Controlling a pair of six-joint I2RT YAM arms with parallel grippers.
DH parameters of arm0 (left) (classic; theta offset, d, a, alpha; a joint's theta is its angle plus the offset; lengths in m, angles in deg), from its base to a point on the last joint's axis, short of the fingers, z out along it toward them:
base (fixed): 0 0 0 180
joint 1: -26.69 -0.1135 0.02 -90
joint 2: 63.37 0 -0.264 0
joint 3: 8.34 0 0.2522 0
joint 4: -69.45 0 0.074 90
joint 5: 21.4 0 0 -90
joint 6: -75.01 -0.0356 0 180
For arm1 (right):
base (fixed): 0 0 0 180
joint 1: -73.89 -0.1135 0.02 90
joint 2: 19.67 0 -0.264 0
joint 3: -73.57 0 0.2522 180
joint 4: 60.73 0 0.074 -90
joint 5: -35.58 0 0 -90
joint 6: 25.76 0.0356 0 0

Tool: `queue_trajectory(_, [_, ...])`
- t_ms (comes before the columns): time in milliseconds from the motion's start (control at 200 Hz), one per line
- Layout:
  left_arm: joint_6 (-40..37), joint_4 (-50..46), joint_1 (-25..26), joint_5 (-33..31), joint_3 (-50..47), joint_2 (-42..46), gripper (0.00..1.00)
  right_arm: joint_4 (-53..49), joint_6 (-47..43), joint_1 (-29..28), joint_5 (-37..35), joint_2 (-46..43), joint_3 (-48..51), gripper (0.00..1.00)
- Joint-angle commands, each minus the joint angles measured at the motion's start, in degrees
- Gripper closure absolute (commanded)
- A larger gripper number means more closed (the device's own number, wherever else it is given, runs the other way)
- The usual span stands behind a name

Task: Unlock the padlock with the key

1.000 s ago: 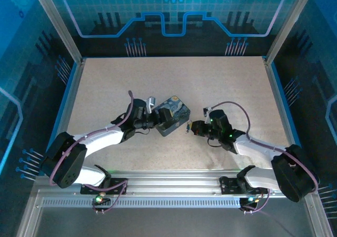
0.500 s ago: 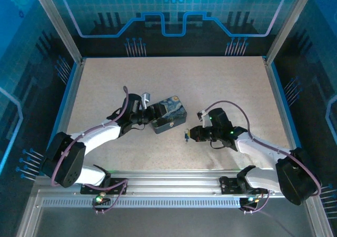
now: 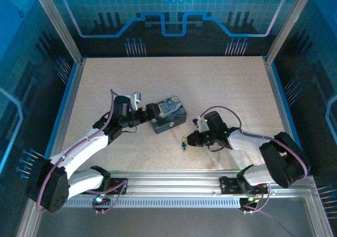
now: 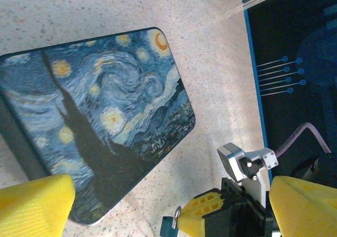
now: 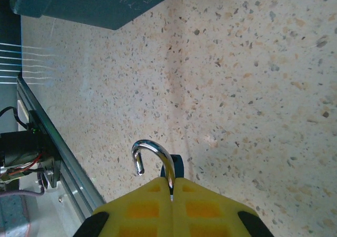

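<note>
My right gripper is shut on the silvery shackle of the padlock, which curves up as a hook with one end free. The padlock's dark blue body peeks out behind the yellow pads. From above, the right gripper holds the padlock just over the table, in front of the blue swirly tin. The left gripper stands open at the tin's left end, holding nothing. In the left wrist view its yellow fingers spread wide over the tin, with the padlock ahead. The key is hidden.
The speckled table runs back to a dark wall. Blue side rails edge it left and right. A metal rail crosses the near edge by the arm bases, in front of the right gripper.
The left gripper has let go of the tin, opened wide and drawn back to the left. The right gripper has carried the padlock away from the tin towards the near edge.
</note>
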Motion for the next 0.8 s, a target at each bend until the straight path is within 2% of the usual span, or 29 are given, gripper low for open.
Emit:
queue_trajectory(0, [-1.91,-3.95,-0.71,-1.28,-1.53,2.22,0.03,2.01,1.32,0.04,1.83,1.66,-0.05,0.93])
queue_trajectory(340, [-2.04,-5.28,-1.32,-1.27,-3.46,4.2,0.02,5.05,2.7,0.04,1.42,5.26,0.33,0.92])
queue_trajectory(795, [-2.24,-5.99,-1.41,-1.96,-4.42,5.61,0.02,4.65,2.43,0.31,-0.04,6.09,0.52,0.84])
